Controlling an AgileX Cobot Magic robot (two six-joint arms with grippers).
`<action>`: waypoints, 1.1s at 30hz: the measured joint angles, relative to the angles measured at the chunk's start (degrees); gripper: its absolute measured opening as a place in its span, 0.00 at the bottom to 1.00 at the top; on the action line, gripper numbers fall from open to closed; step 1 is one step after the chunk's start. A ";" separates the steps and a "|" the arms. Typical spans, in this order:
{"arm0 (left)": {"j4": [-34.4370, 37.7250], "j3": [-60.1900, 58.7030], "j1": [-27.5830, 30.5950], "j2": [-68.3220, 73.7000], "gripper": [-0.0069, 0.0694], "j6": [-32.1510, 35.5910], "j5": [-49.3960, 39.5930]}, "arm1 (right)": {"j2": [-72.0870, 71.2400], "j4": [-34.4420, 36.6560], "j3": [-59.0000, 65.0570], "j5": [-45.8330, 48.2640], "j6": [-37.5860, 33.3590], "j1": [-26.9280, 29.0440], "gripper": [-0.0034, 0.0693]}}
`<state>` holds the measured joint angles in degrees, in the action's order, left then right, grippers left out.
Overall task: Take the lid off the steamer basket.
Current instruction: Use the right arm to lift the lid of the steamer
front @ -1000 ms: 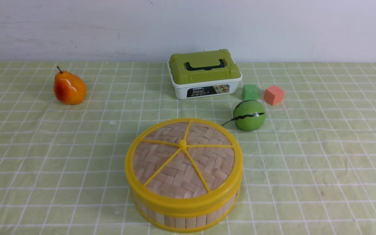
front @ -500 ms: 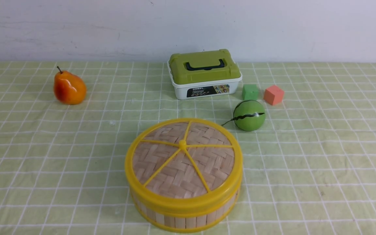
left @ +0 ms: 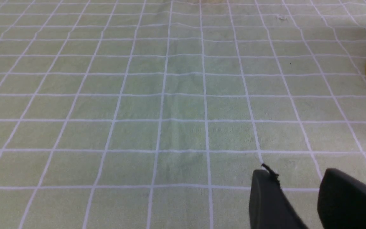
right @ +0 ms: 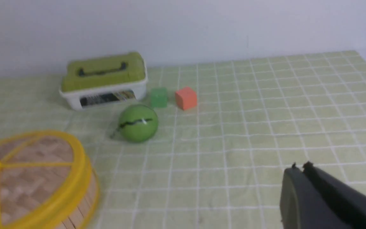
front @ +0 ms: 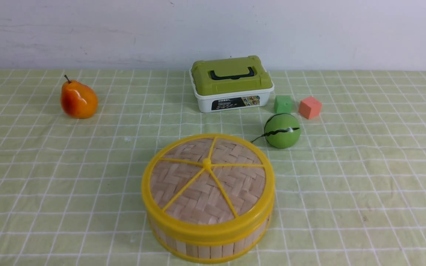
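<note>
Our black right hand (right: 300, 168) is closed with nothing in it; our black left hand (left: 298, 173) stands a little open, also holding nothing. Both sit apart from the work, probably so we can approach freely. Outward, the round woven-bamboo lid with yellow plastic rim (front: 183, 184) caps the pale wood-slatted steamer basket (front: 203, 252), lower centre of the front view. Its raised knob (front: 206, 163) seems meant for our pinch, once opened.
</note>
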<state>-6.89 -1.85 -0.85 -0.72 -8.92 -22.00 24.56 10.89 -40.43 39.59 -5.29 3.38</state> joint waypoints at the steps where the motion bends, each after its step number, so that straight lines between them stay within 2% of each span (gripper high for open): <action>1: 0.00 0.00 0.00 0.00 0.40 0.00 0.00 | 4.31 -0.72 -4.71 4.41 -2.47 -0.38 0.02; 2: 0.00 0.00 0.00 0.00 0.40 0.00 0.00 | 5.14 -0.78 -5.61 5.26 -2.91 -0.52 0.02; 3: 0.00 0.00 0.00 0.00 0.40 0.00 0.00 | 12.16 -0.87 -12.74 12.47 -6.06 -2.39 0.02; 4: 0.00 0.00 0.00 0.00 0.40 0.00 0.00 | 12.16 -0.87 -12.74 12.47 -6.06 -2.69 0.02; 5: 0.00 0.00 0.00 0.00 0.40 0.00 0.00 | 18.45 -0.81 -18.70 18.16 -8.39 -5.56 0.02; 12: 0.00 0.00 0.00 0.00 0.40 0.00 0.00 | 40.00 -5.23 -39.03 31.47 -10.29 -21.54 0.02; 14: 0.00 0.00 0.00 0.00 0.40 0.00 0.00 | 43.94 -5.99 -42.86 31.99 -10.17 -24.20 0.02; 15: 0.00 0.00 0.00 0.00 0.40 0.00 0.00 | 49.55 -6.67 -48.36 32.11 -9.98 -27.58 0.02; 18: 0.00 0.00 0.00 0.00 0.40 0.00 0.00 | 56.87 -6.59 -56.05 32.11 -9.82 -31.30 0.02; 27: 0.00 0.00 0.00 0.00 0.40 0.00 0.00 | 76.08 -1.47 -69.25 32.04 -9.82 -37.12 0.06; 32: 0.00 0.00 0.00 0.00 0.40 0.00 0.00 | 82.94 -1.47 -70.79 32.04 -9.98 -40.55 0.18; 33: 0.00 0.00 0.00 0.00 0.40 0.00 0.00 | 85.29 -1.47 -71.17 32.04 -9.98 -41.55 0.27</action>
<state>-6.89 -1.85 -0.85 -0.72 -8.92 -22.00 109.85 9.41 -111.60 71.63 -15.26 -38.17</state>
